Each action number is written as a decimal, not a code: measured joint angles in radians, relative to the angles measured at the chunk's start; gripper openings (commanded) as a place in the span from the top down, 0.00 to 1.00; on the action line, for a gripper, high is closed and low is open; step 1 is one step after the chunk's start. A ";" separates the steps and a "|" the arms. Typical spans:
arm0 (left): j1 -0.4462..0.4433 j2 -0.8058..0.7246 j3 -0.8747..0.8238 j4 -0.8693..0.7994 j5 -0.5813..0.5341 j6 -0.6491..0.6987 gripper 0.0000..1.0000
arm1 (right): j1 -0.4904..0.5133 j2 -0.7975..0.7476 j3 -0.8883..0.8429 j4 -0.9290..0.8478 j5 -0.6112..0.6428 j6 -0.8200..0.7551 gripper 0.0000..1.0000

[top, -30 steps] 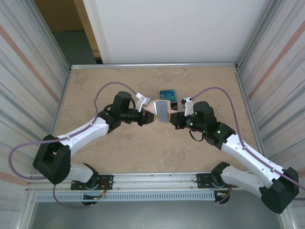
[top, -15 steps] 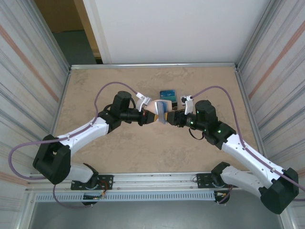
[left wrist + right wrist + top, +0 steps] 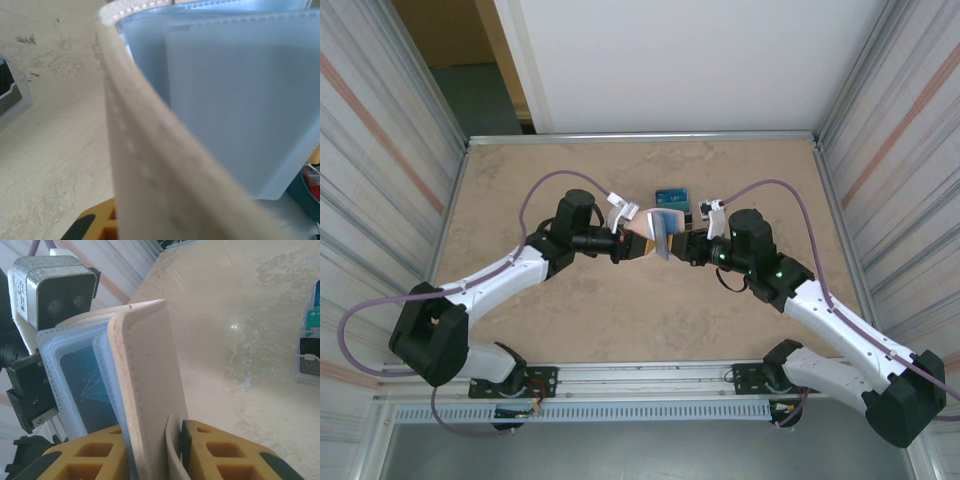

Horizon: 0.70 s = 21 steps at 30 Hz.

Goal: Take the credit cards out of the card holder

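Note:
The card holder (image 3: pixel 660 233), beige with clear plastic sleeves, hangs above the table between both grippers. My left gripper (image 3: pixel 638 243) is shut on its left cover (image 3: pixel 145 165), and one yellow finger (image 3: pixel 92 225) shows beneath it. My right gripper (image 3: pixel 157 455) is closing on the other beige cover (image 3: pixel 150 390) and its flap. A dark blue credit card (image 3: pixel 85 390) sits in a sleeve to the left of that cover. More teal credit cards (image 3: pixel 672 197) lie on the table just behind the holder.
The loose cards (image 3: pixel 309 335) rest at the right edge of the right wrist view and at the left (image 3: pixel 9 92) of the left wrist view. The left wrist camera (image 3: pixel 55 290) faces me closely. Metal walls (image 3: pixel 880 150) bound the beige table (image 3: pixel 560 330).
The right gripper let go of the holder, shifted slightly and is now closing on its cover again. The holder turned from flat to opened, and a blue card now shows inside.

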 measured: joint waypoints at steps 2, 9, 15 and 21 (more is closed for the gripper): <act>0.000 0.000 0.000 0.000 0.002 -0.002 0.83 | 0.000 0.000 0.000 0.000 0.010 0.001 0.88; -0.002 0.002 0.000 -0.002 0.002 -0.012 0.76 | 0.007 0.000 0.006 -0.035 0.062 0.000 1.00; -0.002 0.002 0.000 -0.005 0.000 -0.011 0.76 | 0.016 -0.006 0.017 -0.083 0.137 0.001 1.00; 0.002 0.002 0.000 -0.009 -0.010 -0.011 0.93 | 0.016 -0.036 0.017 -0.119 0.199 0.002 1.00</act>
